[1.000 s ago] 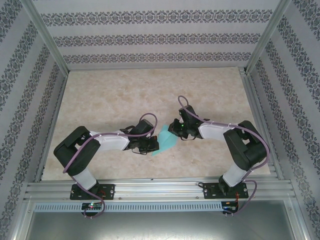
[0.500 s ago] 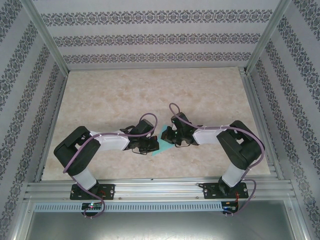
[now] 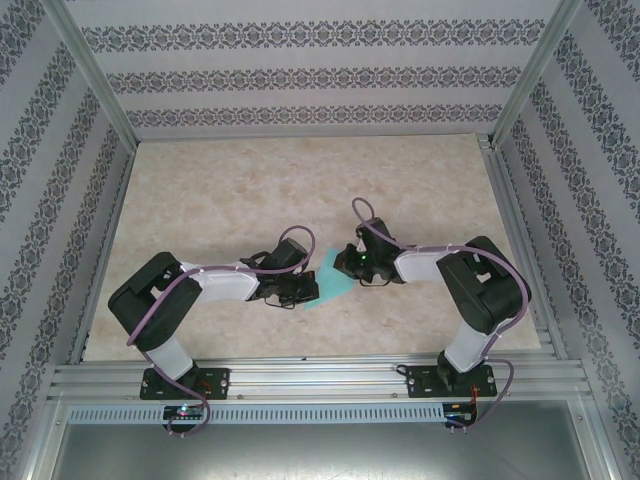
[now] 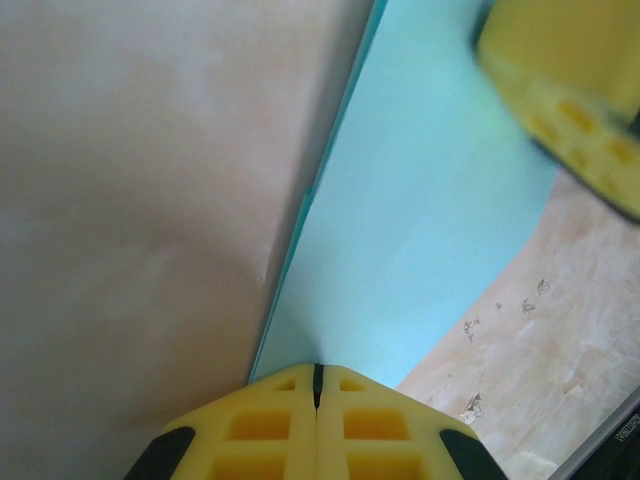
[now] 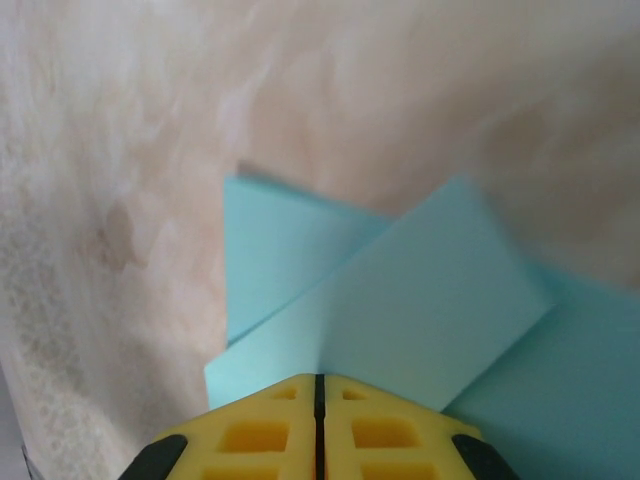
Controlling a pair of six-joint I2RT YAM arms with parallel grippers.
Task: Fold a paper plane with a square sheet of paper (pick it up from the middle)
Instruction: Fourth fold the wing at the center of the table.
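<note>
**Teal sheet, part-folded, gripped on the left and pressed on the right**

The sheet of paper point(image 3: 331, 283) is found in the top view just off the bench centre toward 6 o'clock, between the two end effectors. It is plain teal and unmarked.

In the right wrist view it is seen partly folded. One flap is laid slantwise across a lower layer. A corner of that lower layer is left showing at 10 o'clock, and more teal is seen at 4 o'clock. In the left wrist view the paper runs from the fingertips up toward 1 o'clock, with a dark edge line along its 9 o'clock side.

The left end effector point(image 3: 300, 291) is placed at the sheet's 9 o'clock. Its yellow pads point(image 4: 260, 432) are pressed together, and the near tip of the paper is clamped in the seam between them.

The right end effector point(image 3: 349, 268) is placed at the sheet's 1 o'clock. Its pads point(image 5: 250, 436) are also pressed together, and the slanted flap is pressed down at its near edge. One of these pads is also caught, blurred, at 2 o'clock in the left wrist view, touching the paper.

The bench point(image 3: 250, 180) is beige and marbled. Patterned walls point(image 3: 300, 75) enclose it at 9, 12 and 3 o'clock. An aluminium rail point(image 3: 320, 375) with both arm bases bolted to it is seen at 6 o'clock. Purple cables point(image 3: 150, 300) are looped along the arms.
</note>
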